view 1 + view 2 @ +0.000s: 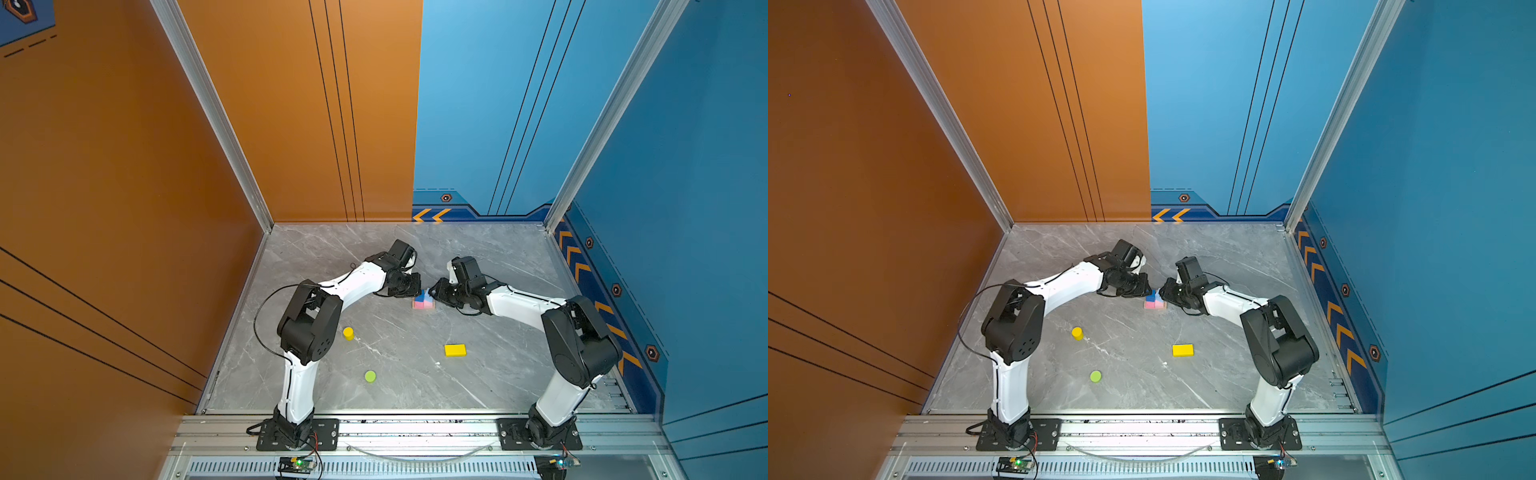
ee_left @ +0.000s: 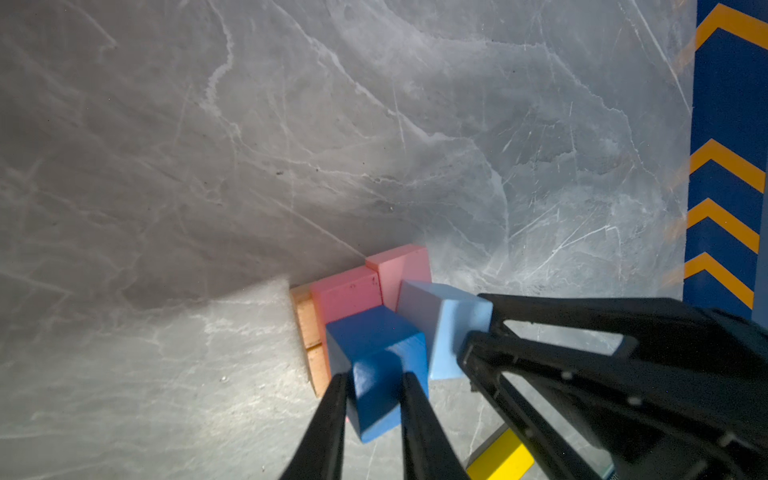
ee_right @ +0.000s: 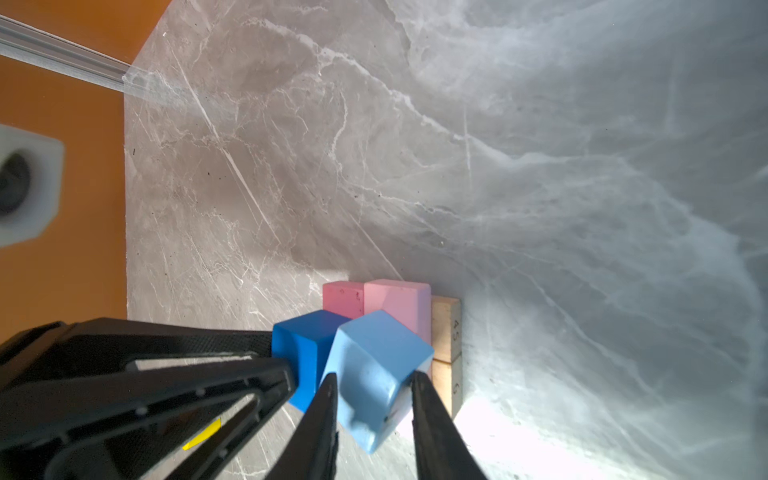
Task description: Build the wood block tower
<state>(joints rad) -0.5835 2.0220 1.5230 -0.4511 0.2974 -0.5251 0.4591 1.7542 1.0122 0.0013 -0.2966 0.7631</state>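
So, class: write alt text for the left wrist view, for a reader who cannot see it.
The left gripper clamps a dark-blue cube atop two pink bars over tan planks, on a grey marble table. Beside it, the right gripper opens around a tilted light-blue cube.

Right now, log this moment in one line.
left end effector: shut on dark-blue cube; right end effector: opening around light-blue cube; pink bars: on tan planks

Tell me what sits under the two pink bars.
Two tan planks, side by side; only their ends show past the pink bars. The rest is covered by the bars, the dark-blue cube and the light-blue cube.
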